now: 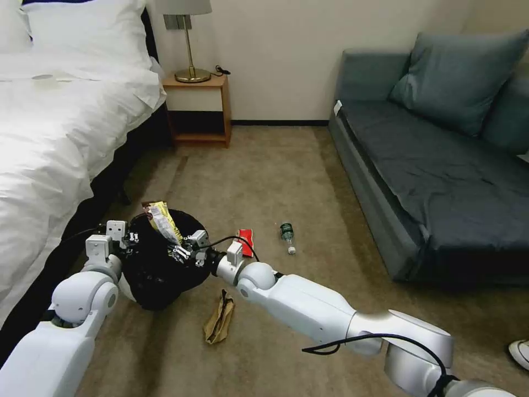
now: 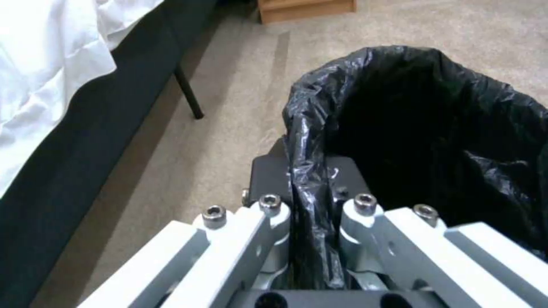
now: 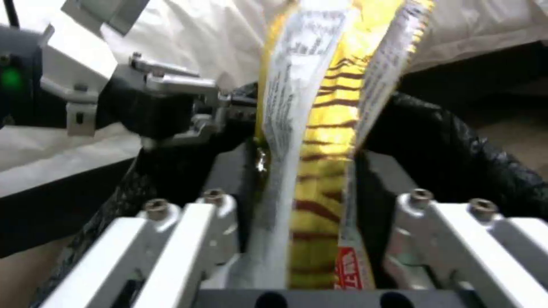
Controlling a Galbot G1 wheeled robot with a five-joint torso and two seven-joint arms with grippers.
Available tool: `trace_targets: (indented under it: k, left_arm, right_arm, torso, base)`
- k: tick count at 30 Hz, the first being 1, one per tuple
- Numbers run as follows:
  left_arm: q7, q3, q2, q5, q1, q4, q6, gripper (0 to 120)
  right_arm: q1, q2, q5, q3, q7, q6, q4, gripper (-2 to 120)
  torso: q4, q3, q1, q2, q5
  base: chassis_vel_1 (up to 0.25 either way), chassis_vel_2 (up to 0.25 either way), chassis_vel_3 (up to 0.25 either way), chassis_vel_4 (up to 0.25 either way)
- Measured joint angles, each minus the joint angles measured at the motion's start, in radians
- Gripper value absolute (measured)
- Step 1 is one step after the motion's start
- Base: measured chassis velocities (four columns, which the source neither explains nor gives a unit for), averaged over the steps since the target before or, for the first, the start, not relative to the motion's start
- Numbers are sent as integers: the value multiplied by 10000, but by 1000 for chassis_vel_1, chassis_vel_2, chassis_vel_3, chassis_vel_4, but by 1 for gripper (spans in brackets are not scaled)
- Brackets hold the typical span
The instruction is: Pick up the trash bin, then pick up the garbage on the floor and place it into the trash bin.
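Observation:
The trash bin [image 1: 160,270], lined with a crinkled black bag, hangs above the carpet; my left gripper [image 1: 129,238] is shut on its bag-covered rim [image 2: 311,171]. Over the bin's opening my right gripper [image 1: 179,251] is opening on a gold-yellow snack wrapper [image 1: 163,220], which stands up between its fingers [image 3: 320,179]. More garbage lies on the floor: a crumpled brown paper bag [image 1: 219,320], a red-and-white packet [image 1: 246,241] partly behind my right wrist, and a small clear bottle [image 1: 287,236] with a green label.
A white bed [image 1: 49,138] runs along the left, its dark base close to the bin. A wooden nightstand [image 1: 199,110] with a lamp stands at the back, a grey sofa [image 1: 441,165] on the right. A shoe [image 1: 519,353] shows at the right edge.

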Motion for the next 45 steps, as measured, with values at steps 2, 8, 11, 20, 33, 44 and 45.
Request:
trace_targets:
  k: [2, 8, 11, 20, 33, 44, 45]
  left_arm:
    - [-2, 2, -26, 0, 9, -22, -1, 5]
    - [-7, -8, -37, 0, 35, -50, -18, 5]
    - [-10, -44, -27, 0, 58, -76, -36, 5]
    - [-12, -261, 73, -44, 124, -93, -74, 5]
    - [19, -675, 325, -93, 442, -238, -120, 5]
    - [-29, -760, 377, -156, 543, -419, -120, 5]
    - [-39, -760, 377, -160, 536, -419, -120, 5]
  right_arm:
    - [34, 3, -3, 21, 48, -23, 32, 48]
    - [41, -13, -19, 24, 72, -51, 66, 67]
    - [0, -54, -45, 32, 101, -96, 161, 79]
    - [-355, -228, -217, 80, 392, -197, 686, 100]
    - [-816, -1818, 18, 344, 2337, -1644, 3092, 100]
    - [-1424, -2384, -310, 580, 3125, -2767, 2623, 100]
    - [-1512, -2342, -341, 586, 3173, -2840, 2498, 100]
  torso:
    - [0, 0, 0, 0, 0]
    - [0, 0, 0, 0, -1]
    - [0, -1, 0, 0, 0]
    - [0, -1, 0, 0, 0]
    - [0, -1, 0, 0, 2]
    - [-1, -2, 0, 0, 1]
    - [0, -1, 0, 0, 1]
  base:
    - [0, 0, 0, 0]
    - [0, 0, 0, 0]
    - [0, 0, 0, 0]
    - [0, 0, 0, 0]
    - [0, 0, 0, 0]
    - [0, 0, 0, 0]
    - [0, 0, 0, 0]
